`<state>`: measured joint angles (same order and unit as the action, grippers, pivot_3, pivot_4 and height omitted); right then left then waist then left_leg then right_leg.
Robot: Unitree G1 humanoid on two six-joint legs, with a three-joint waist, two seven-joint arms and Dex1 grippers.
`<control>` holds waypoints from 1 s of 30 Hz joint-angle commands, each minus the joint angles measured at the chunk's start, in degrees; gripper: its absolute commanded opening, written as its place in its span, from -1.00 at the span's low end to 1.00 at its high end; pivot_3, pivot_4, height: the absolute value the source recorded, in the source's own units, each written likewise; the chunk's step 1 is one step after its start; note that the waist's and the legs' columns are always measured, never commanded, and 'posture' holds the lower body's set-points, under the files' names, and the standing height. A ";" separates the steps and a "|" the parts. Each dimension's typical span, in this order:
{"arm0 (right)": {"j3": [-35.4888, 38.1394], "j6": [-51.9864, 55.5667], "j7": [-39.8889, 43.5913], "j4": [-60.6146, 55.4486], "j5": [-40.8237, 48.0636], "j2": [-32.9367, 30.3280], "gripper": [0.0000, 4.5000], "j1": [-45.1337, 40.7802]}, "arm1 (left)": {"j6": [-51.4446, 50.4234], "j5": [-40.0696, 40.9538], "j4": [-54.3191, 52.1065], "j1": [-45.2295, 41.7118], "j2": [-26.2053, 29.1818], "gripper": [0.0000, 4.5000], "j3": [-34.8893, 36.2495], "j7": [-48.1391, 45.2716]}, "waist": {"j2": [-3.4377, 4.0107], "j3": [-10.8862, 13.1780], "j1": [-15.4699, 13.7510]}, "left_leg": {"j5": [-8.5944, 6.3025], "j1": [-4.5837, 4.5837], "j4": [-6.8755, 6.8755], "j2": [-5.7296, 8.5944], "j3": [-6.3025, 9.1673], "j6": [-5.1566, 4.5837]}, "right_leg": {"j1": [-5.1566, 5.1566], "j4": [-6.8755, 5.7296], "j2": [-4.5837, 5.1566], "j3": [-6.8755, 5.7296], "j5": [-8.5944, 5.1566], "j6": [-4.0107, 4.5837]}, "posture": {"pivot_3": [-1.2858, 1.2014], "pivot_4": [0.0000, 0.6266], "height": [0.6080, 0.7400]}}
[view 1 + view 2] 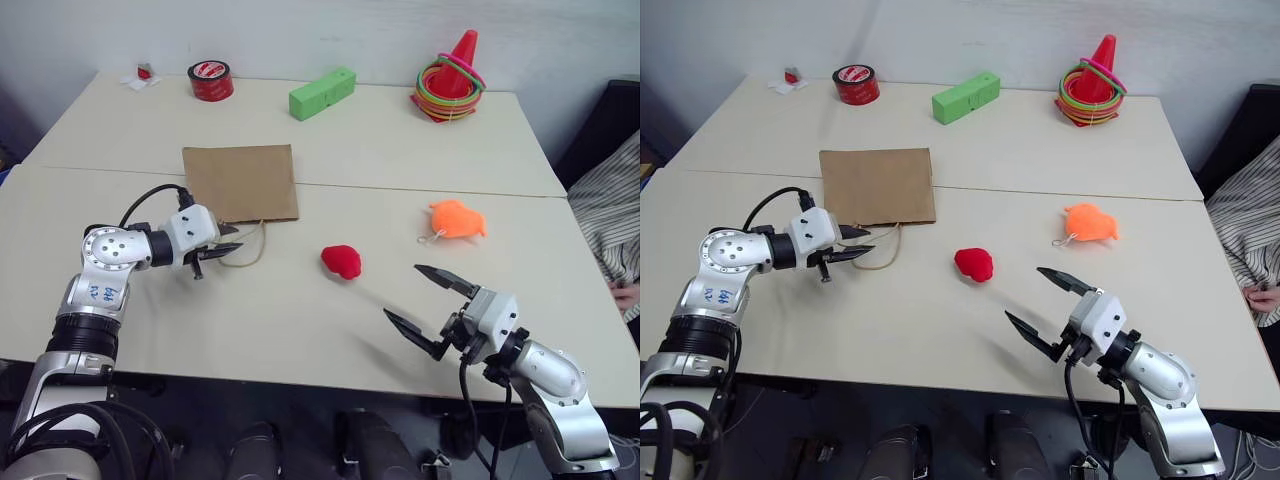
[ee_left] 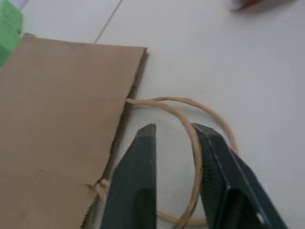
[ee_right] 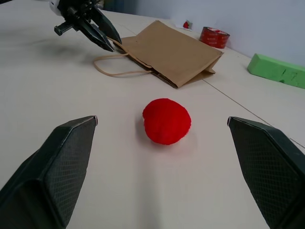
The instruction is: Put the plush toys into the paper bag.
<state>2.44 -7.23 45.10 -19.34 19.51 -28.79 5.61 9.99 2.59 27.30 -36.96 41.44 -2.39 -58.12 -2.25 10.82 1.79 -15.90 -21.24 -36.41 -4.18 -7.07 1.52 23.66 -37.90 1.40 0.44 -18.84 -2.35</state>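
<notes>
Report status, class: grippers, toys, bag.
Left gripper nearly shut around bag handle. Right gripper open, facing red plush toy. Orange plush toy loose. Paper bag flat. Nothing blocking.

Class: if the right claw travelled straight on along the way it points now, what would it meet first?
Most likely the red plush toy: it lies centred ahead of the open right claw, with bare table between them.

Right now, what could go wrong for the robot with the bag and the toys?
The paper bag lies flat with its mouth shut, so a toy might not go in until it is opened. The left gripper has its fingers around only one thin handle; the cord could slip out, or a pull could drag the whole bag. The right gripper is open with the red toy ahead of it; that round, soft toy could roll or squeeze away. The orange toy lies farther off.
</notes>
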 commanded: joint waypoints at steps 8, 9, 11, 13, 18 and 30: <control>-12.10 8.00 2.77 2.39 -1.92 3.68 -0.54 -16.46 | -23.17 22.19 -19.05 -1.33 5.55 -1.00 8.93 -12.35 | 0.00 0.02 1.38 | 0.23 0.01 -0.11 -0.10 0.03 0.40 | 0.02 -0.17 -0.10 0.02 -0.01 0.02 | 0.03 -0.52 1.00; -13.66 8.32 2.56 3.91 -2.99 4.94 -0.71 -18.98 | -25.96 23.81 -20.26 -1.68 5.46 -1.00 9.87 -11.32 | 0.02 0.03 1.35 | 0.24 0.02 -0.11 -0.09 0.09 0.41 | 0.01 -0.18 -0.10 0.01 -0.02 0.04 | 0.03 -0.52 1.00; -16.04 9.36 1.76 6.73 -4.34 7.75 -0.98 -23.50 | -30.56 26.04 -22.24 -2.05 5.23 -1.00 11.31 -9.29 | 0.03 0.03 1.35 | 0.25 0.02 -0.11 -0.09 0.15 0.43 | 0.01 -0.21 -0.10 -0.01 -0.04 0.07 | 0.03 -0.52 1.00; -18.84 9.94 0.44 11.02 -6.44 12.03 -0.98 -28.78 | -36.34 29.39 -25.48 -1.40 5.59 -1.00 12.43 -8.39 | 0.01 0.04 1.39 | 0.26 -0.01 -0.11 -0.08 0.18 0.43 | 0.02 -0.22 -0.10 -0.01 -0.04 0.07 | 0.03 -0.52 1.00; -23.37 10.49 -3.02 21.61 -12.07 20.74 -0.98 -37.65 | -47.20 35.27 -31.46 -0.51 6.16 -1.00 14.43 -5.30 | 0.01 0.04 1.52 | 0.27 -0.13 -0.27 -0.14 0.20 0.45 | 0.10 -0.31 -0.10 -0.02 -0.05 0.09 | 0.03 -0.52 1.00; -23.20 7.62 -20.92 45.58 -24.83 31.28 -0.98 -50.01 | -75.10 54.36 -38.88 -0.09 10.34 -1.00 24.19 5.84 | -0.01 0.05 2.40 | 0.20 -0.26 -0.60 -0.17 0.23 0.47 | 0.20 -0.56 -0.06 -0.01 -0.07 0.12 | 0.03 -0.52 1.00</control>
<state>-21.92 2.09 26.60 25.19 -3.97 1.45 -42.74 -62.05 53.47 -9.22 -37.04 50.21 18.98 -53.23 -2.26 10.87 4.19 -15.70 -21.50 -37.01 -4.34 -6.84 2.00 23.88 -38.48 1.34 0.43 -18.91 -2.23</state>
